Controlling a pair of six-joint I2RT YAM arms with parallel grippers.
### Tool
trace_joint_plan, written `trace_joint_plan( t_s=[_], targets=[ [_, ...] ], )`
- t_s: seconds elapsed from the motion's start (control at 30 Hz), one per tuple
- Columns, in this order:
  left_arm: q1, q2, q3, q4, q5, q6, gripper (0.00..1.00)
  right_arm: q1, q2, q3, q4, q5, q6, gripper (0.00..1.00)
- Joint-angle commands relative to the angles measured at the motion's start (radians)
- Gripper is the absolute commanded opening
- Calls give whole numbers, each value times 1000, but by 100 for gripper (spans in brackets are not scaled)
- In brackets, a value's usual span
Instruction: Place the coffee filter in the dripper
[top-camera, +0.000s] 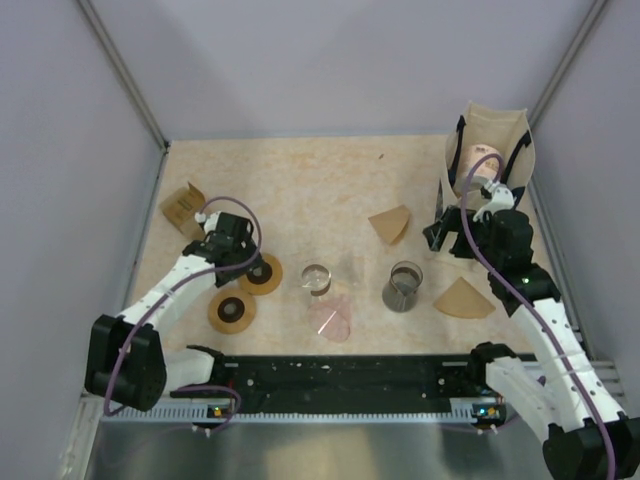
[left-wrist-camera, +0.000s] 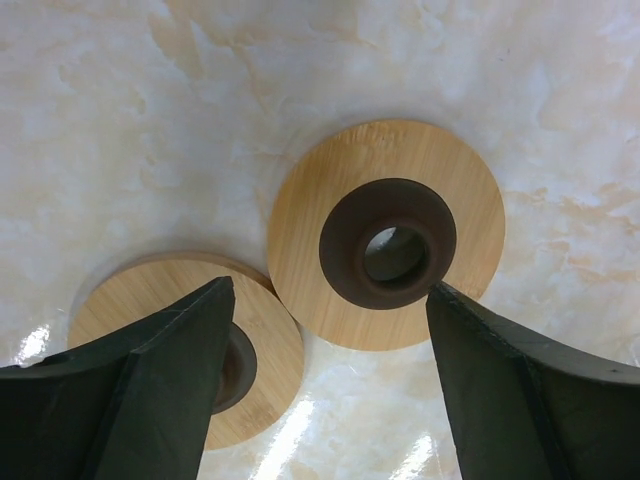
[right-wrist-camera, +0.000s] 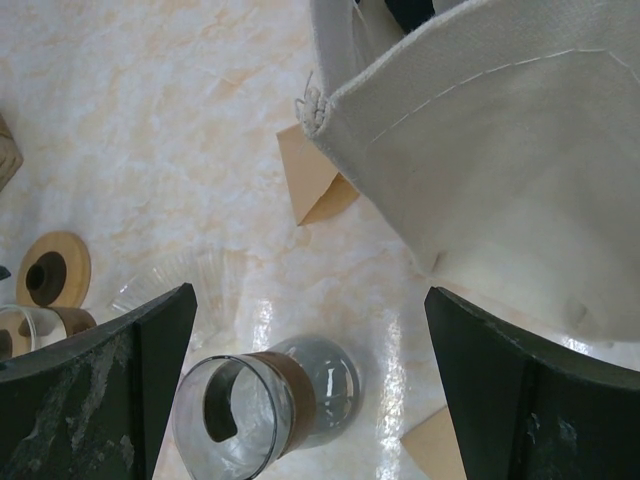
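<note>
Nearby, a canvas bag (right-wrist-camera: 480, 150) partly hides one paper filter (right-wrist-camera: 312, 180).

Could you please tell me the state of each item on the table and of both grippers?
Left gripper: open, empty, above the wooden rings.
Right gripper: open, empty, beside the canvas bag.
Wooden rings: both lying flat.
Paper filters: both folded, flat on the table.
Glass carafe: upright, empty.
Clear glass: upright.
Clear dripper: on the table, no filter in it.
Canvas bag: standing, top open.
</note>
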Motion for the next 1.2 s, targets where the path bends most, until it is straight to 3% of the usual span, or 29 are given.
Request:
trace_joint_plan(
  t_s=[0.0, 0.23, 0.4, 0.7, 0.8, 0.97, 1.17],
  targets=[
    [16, 9, -11, 45, 32, -6, 81, 5, -20, -8, 75, 1, -8, 99],
    [16, 76, 6, -9, -7, -12, 71, 5, -34, -17, 73, 14, -6, 99],
    [16, 91, 1, 37, 32, 2, 61, 5, -34, -19, 73, 11, -8, 99],
    [16, 160, 40, 40, 49, 23, 59, 5, -50, -26, 72, 27, -6, 99],
    [16, 200, 67, 27, 77, 37, 54, 5, -55, -29, 72, 27, -6, 99],
    [16, 283, 130, 8, 114, 36, 36, 6, -54, -34, 69, 30, -6, 99],
    [14, 320, 152, -23, 108, 28, 1, 5, -58, -32, 67, 39, -8, 99]
  ],
)
